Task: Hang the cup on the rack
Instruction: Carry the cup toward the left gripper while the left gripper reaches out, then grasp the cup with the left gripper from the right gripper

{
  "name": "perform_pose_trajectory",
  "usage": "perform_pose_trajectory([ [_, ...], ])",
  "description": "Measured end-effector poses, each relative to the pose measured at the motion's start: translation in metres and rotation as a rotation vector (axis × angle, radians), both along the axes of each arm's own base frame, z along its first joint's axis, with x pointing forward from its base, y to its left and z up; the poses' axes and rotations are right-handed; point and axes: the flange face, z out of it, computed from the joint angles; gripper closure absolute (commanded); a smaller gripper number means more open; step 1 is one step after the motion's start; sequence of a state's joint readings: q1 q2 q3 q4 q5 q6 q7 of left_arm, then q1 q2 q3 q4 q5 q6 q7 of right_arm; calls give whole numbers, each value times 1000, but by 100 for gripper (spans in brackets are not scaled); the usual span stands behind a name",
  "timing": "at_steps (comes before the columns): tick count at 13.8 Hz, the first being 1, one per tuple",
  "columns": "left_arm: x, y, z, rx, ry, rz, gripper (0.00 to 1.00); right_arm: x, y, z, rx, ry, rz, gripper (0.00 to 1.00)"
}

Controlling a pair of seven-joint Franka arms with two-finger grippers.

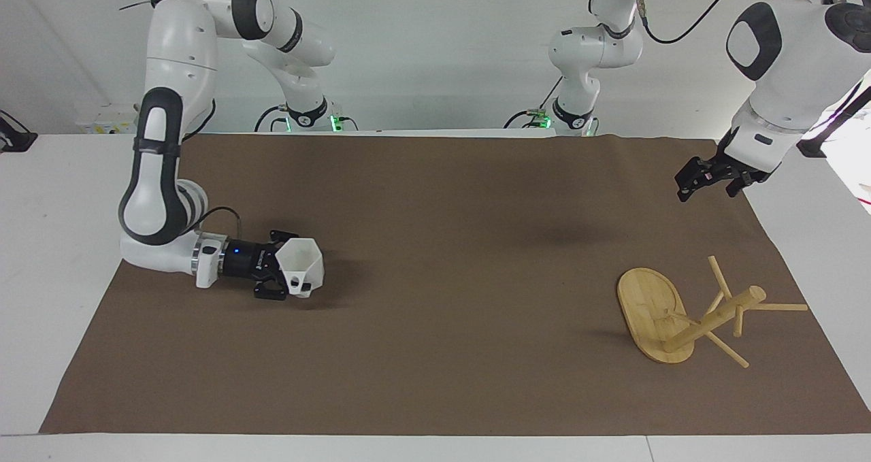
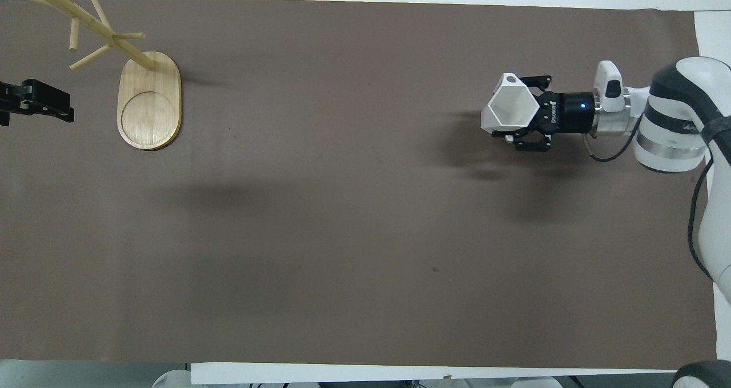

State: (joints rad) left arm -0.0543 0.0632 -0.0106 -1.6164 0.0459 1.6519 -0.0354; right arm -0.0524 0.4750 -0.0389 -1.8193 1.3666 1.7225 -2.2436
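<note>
Brown mat (image 1: 435, 353) covers the white tabletop (image 1: 41, 196) almost edge to edge; white wall at the top of the facing view.

Item 1, cup (image 1: 301, 267): white, faceted, held clear of the mat at the lower left of the facing view and the upper right of the overhead view (image 2: 510, 109). Its small handle sits on the side nearest the camera in the facing view.

Item 2, right gripper (image 1: 275, 277): lying horizontal, jaws closed on the cup's wall.

Item 3, rack (image 1: 687, 312): bamboo, standing upright on its oval base at the lower right of the facing view, pegs angled outward, well apart from the cup.

Item 4, left gripper (image 1: 708, 177): waiting over the mat's edge at the upper right of the facing view; jaws fully open.

Risks, as judged: the grip on a smooth, tapering wall may let the cup rotate or slip during the long carry. A handle misaligned with a thin peg may push the rack over.
</note>
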Motion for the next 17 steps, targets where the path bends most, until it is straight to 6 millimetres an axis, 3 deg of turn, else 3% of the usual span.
perform_pose_trajectory([
  [2, 0, 1, 0, 0, 2, 2, 0, 4, 87, 31, 1, -8, -28, 75],
  [4, -3, -8, 6, -7, 12, 21, 0, -6, 166, 50, -59, 9, -66, 75],
  [6, -10, -53, 22, -11, -4, 97, 0, -30, 242, 75, -117, 62, -127, 75],
  [9, -25, -135, 30, -32, -44, 178, 0, -70, 316, 98, -112, 114, -221, 75],
  [12, -29, -185, 31, -109, -96, 302, 0, -95, 348, 93, -91, 157, -265, 75],
  [14, -34, -215, 27, -132, -106, 338, 0, -95, 347, 91, -89, 162, -271, 75],
  [17, -40, -246, 5, -131, -92, 320, 0, -93, 344, 91, -89, 162, -277, 75],
])
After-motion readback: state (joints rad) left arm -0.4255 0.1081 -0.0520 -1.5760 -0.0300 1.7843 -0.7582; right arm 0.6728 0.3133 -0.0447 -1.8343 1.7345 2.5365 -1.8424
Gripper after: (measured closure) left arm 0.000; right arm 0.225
